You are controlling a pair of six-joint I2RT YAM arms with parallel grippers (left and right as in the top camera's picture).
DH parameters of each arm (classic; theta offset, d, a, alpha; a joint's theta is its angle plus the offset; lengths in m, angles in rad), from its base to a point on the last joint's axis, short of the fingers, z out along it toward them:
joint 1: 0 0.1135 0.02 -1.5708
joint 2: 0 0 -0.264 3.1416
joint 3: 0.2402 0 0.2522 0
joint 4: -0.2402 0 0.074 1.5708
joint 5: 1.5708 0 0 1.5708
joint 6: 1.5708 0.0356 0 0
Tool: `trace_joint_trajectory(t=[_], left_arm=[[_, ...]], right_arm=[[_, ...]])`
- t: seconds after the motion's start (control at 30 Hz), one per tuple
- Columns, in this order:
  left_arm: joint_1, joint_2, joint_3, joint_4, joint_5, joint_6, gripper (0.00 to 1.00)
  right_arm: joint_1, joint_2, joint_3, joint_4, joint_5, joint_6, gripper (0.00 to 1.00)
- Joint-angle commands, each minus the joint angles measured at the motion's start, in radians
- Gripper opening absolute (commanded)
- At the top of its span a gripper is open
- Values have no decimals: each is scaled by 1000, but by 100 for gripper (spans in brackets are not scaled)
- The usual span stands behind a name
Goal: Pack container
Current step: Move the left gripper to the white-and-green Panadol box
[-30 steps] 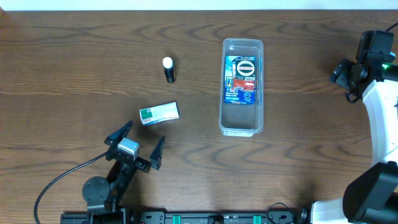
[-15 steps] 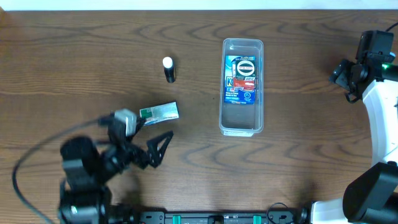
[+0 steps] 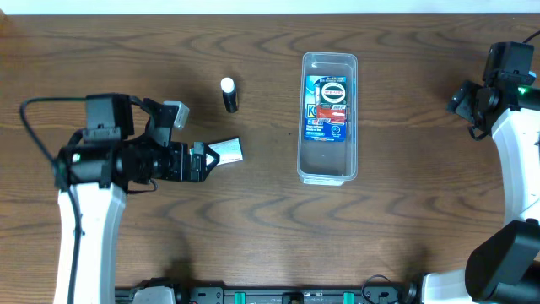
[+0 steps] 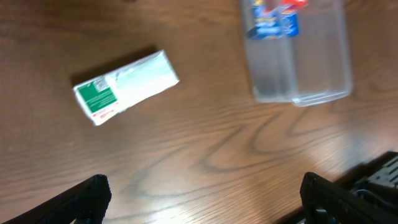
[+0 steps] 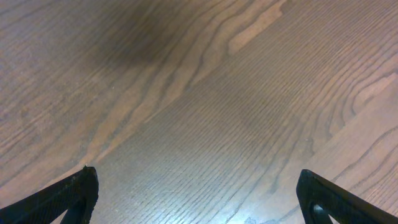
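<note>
The clear plastic container stands upright of centre on the wooden table, with a blue snack box lying in it. It also shows in the left wrist view. A small white and green box lies left of it, also in the left wrist view. A small black tube with a white cap lies further back. My left gripper is open, high over the left end of the white and green box, holding nothing. My right gripper is open over bare wood at the far right.
The left arm's black cable loops over the table's left side. The right arm's white body runs along the right edge. The table's far edge meets a white wall.
My left arm has swung up from the front edge toward the middle left, and its open gripper now hangs high over the left end of the white and green box. The right arm has not moved.
</note>
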Motion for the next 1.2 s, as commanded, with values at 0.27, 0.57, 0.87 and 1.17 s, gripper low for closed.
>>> trace_joint_trajectory(t=[0.27,0.57,0.87,1.17], left_arm=[[-26,105,24,11,-139,-180,98],[-26,109,23,45,-113,-442,98],[-26,110,23,-37,-132,-1131,98],[-51,110,22,-29,-126,-1506,98]], right_arm=[[-4,5,-3,0,10,15,99],[-4,5,-3,0,10,14,99],[-4,5,-3,0,10,14,99],[-4,5,-3,0,10,14,99]])
